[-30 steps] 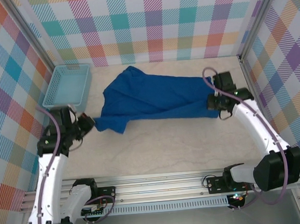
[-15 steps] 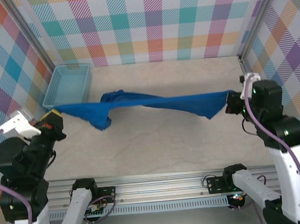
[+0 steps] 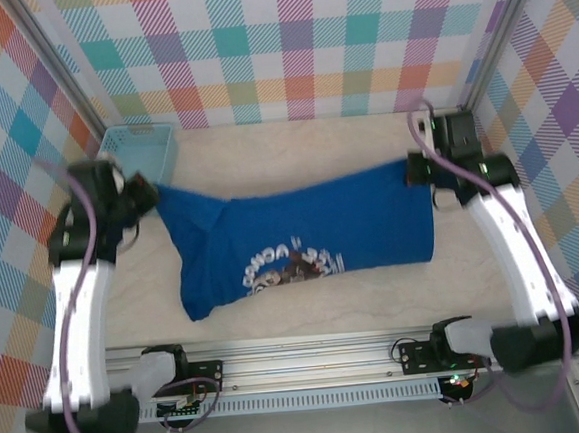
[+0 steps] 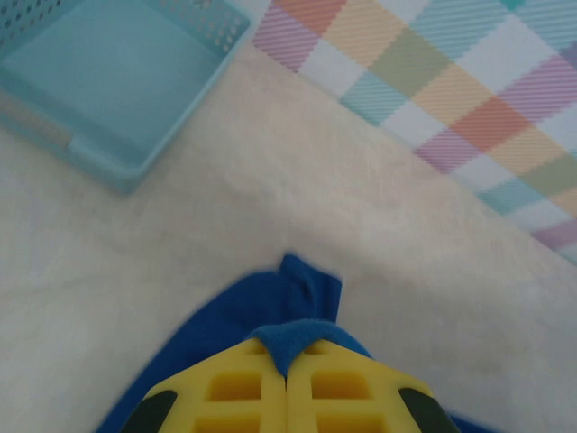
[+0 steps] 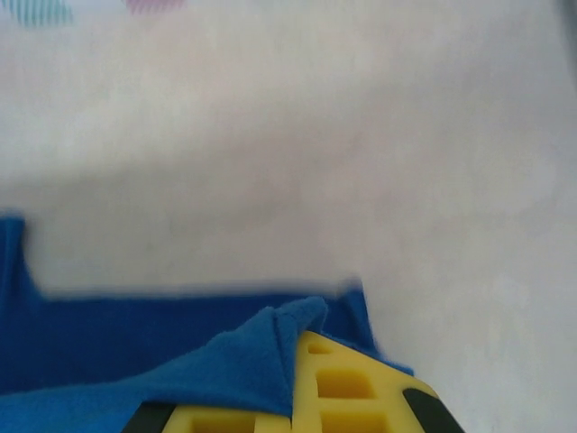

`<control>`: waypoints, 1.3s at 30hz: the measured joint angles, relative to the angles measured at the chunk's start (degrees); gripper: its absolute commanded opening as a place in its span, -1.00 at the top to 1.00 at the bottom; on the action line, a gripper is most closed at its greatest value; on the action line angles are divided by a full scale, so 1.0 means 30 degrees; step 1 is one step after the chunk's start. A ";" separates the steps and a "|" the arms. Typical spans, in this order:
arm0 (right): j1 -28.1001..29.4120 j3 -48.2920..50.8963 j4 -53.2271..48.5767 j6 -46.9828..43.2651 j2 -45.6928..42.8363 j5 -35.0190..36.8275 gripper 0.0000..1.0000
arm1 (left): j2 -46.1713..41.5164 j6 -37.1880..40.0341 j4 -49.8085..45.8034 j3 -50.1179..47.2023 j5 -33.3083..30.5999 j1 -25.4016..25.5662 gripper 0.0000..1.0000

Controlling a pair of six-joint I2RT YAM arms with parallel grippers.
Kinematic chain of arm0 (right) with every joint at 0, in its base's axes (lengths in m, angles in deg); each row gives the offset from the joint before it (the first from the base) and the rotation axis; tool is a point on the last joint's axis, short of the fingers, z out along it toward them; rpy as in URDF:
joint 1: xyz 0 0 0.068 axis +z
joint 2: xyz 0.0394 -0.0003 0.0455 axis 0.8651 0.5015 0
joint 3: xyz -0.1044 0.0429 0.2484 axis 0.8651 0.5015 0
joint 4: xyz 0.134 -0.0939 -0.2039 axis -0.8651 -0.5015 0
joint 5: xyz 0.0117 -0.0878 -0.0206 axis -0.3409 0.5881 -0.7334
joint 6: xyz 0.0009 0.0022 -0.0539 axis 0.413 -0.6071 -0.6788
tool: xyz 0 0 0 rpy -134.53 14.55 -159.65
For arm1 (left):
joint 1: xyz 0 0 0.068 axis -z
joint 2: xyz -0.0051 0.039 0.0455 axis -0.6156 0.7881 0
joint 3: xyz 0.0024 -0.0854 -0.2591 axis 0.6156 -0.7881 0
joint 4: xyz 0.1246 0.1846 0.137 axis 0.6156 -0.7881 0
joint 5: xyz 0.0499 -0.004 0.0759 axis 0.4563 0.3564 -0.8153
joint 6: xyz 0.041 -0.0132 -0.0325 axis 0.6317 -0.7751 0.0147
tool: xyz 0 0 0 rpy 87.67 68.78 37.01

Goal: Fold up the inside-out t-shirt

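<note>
Above the pale table (image 3: 294, 151), the inside-out t-shirt (image 3: 310, 220) is stretched wide from side to side, its small print (image 3: 288, 264) showing near the lower hem. The left gripper (image 3: 147, 193) is clamped on one upper corner just beside the light blue basket (image 3: 139, 153). The right gripper (image 3: 413, 170) pinches the opposite corner, blue cloth bunched over its yellow fingers (image 5: 347, 388).

Your t-shirt (image 3: 301, 238) spans the middle of the table (image 3: 294, 146) from side to side. Its far left corner is in your left gripper (image 3: 147, 194) and its far right corner in your right gripper (image 3: 413, 171). The print (image 3: 291, 263) sits on its near part, slightly left of centre. The basket (image 3: 140, 148) stands in the far left corner, just behind your left gripper.
</note>
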 measured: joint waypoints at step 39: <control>-0.0648 0.7417 0.3599 0.2076 0.6448 -0.3723 0.93 | 0.2623 -0.3009 0.9194 -1.4214 0.6193 0.3016 1.00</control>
